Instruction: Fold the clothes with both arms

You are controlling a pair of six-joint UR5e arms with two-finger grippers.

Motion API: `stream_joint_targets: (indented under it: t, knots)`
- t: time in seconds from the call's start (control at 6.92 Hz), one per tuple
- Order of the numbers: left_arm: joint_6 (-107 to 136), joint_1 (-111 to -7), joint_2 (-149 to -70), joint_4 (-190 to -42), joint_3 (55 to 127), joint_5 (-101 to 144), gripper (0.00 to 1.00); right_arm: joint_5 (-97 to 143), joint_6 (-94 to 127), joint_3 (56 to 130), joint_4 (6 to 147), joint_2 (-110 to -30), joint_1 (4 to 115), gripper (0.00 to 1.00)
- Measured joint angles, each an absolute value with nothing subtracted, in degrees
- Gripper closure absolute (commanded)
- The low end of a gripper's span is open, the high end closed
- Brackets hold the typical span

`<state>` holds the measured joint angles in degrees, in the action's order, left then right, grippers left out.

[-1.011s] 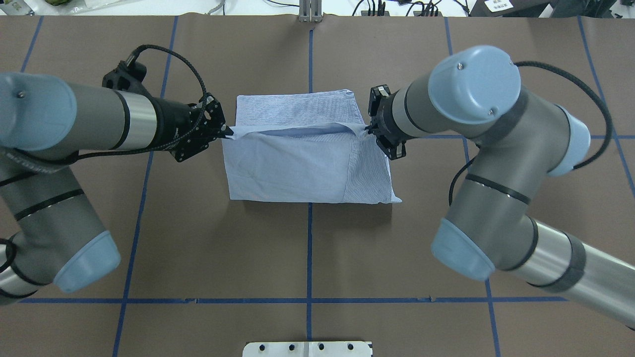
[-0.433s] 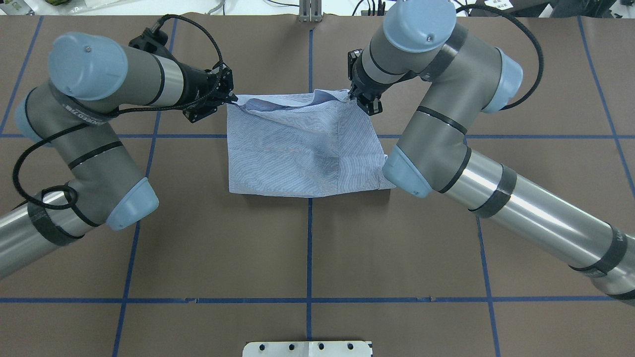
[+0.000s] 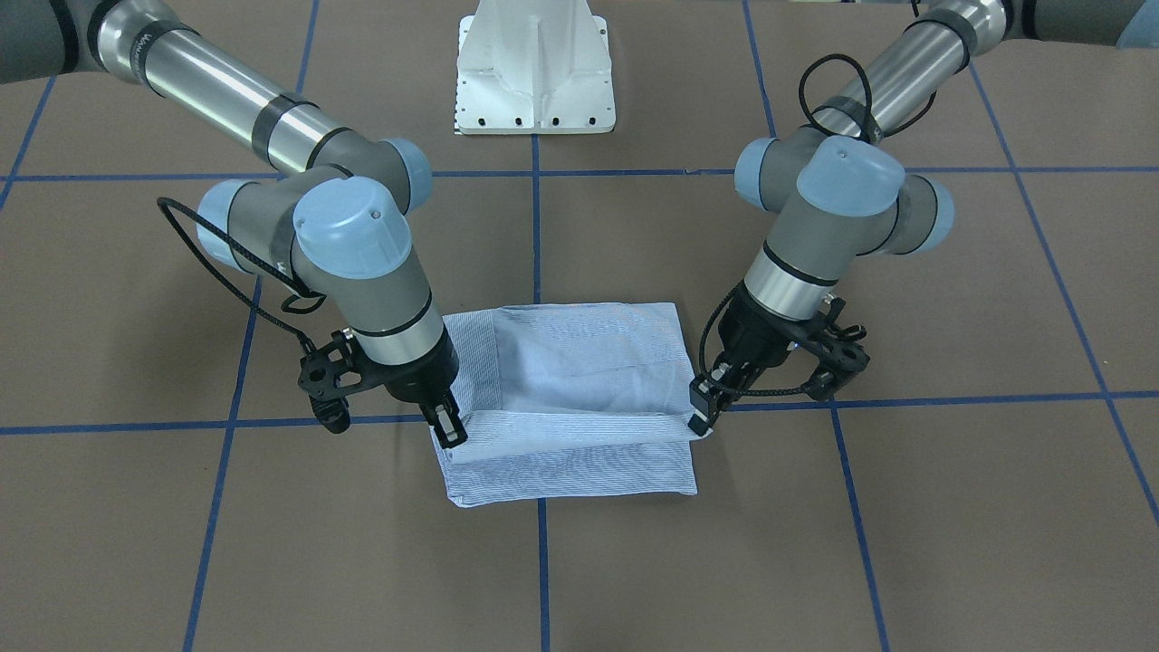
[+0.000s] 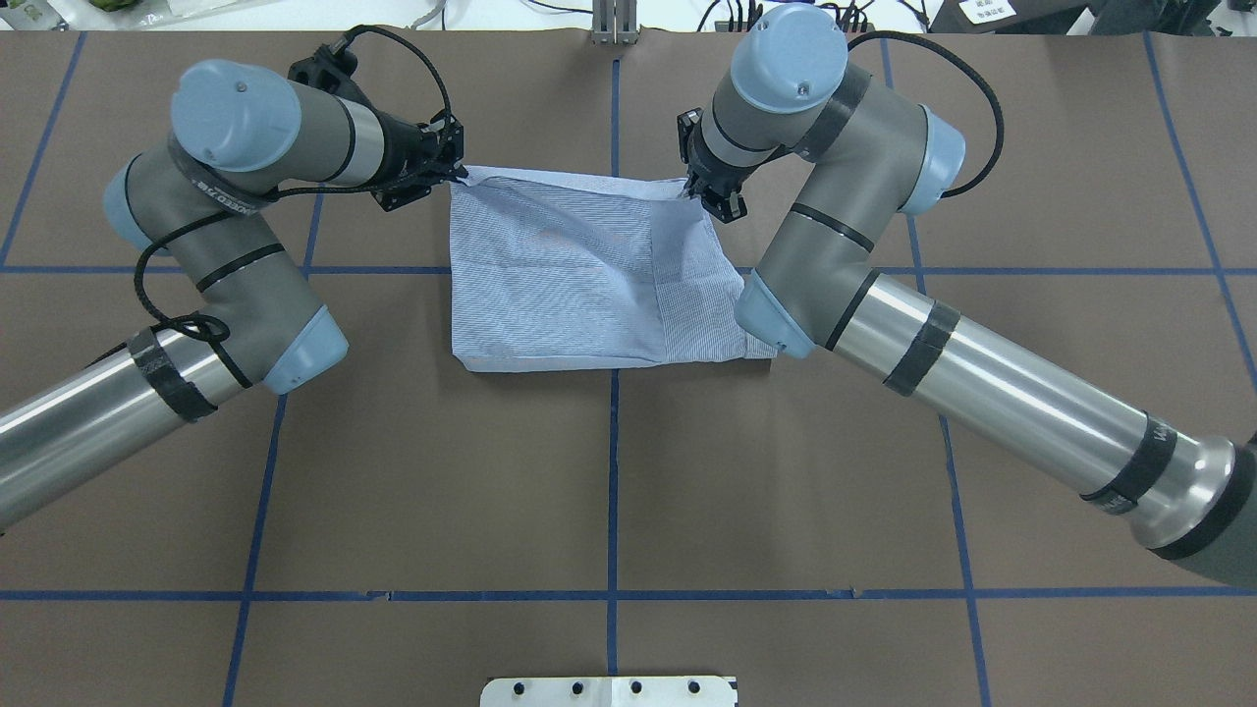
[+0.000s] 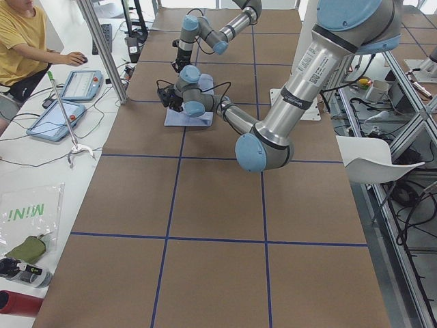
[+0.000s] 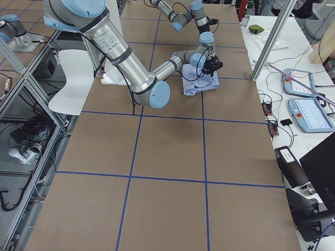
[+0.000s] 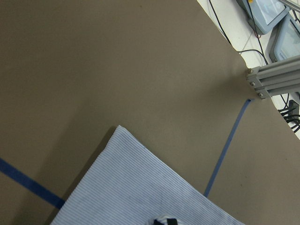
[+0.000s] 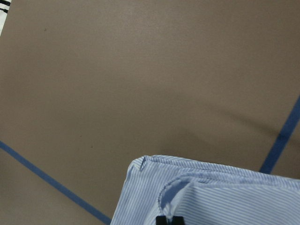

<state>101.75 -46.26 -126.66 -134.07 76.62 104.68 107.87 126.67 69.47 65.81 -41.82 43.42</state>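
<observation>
Between left gripper and right gripper, both clamped on shirt corners, the held edge should settle level, taut.

**Along the table from its right end: shirt in the upper middle**

You see the shirt, small and folded, on the brown table in the upper middle of the frame. The near right arm runs down from the upper left, bends at a blue-capped elbow and points right to the cloth. The right gripper sits at the shirt's upper right edge, too small to read. The far left arm shows at the top. Two tablets lie at the right edge.
</observation>
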Motion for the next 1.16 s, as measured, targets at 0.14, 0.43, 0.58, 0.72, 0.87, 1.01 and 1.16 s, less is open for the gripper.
stream_joint_targets:
  t: [0.14, 0.43, 0.58, 0.72, 0.87, 1.01, 1.16]
  knots:
    - [98.91, -47.63, -128.59, -137.88, 70.44, 104.63, 0.15, 108.02, 123.48, 63.91, 61.34, -40.35, 44.30, 0.00]
    - [96.08, -49.74, -129.91, -140.89, 66.00, 104.67, 0.15, 112.51, 117.10, 60.28, 58.95, -38.84, 48.68, 0.00]
    - [95.66, -50.29, -129.89, -141.20, 66.00, 104.87, 0.15, 114.41, 115.44, 60.14, 58.76, -38.90, 50.01, 0.00]
    - [94.47, -50.76, -129.24, -141.28, 66.90, 105.77, 0.15, 115.30, 113.27, 60.98, 58.72, -39.67, 50.85, 0.00]
    - [90.89, -51.63, -127.02, -141.19, 69.25, 108.23, 0.15, 116.11, 109.34, 62.93, 58.85, -41.89, 51.90, 0.00]
    - [84.95, -52.84, -123.25, -141.09, 73.02, 110.87, 0.15, 117.66, 102.70, 65.78, 59.37, -45.73, 53.55, 0.00]
    - [77.12, -54.30, -118.64, -140.82, 77.60, 112.86, 0.15, 119.83, 92.92, 69.33, 61.10, -50.71, 56.06, 0.00]
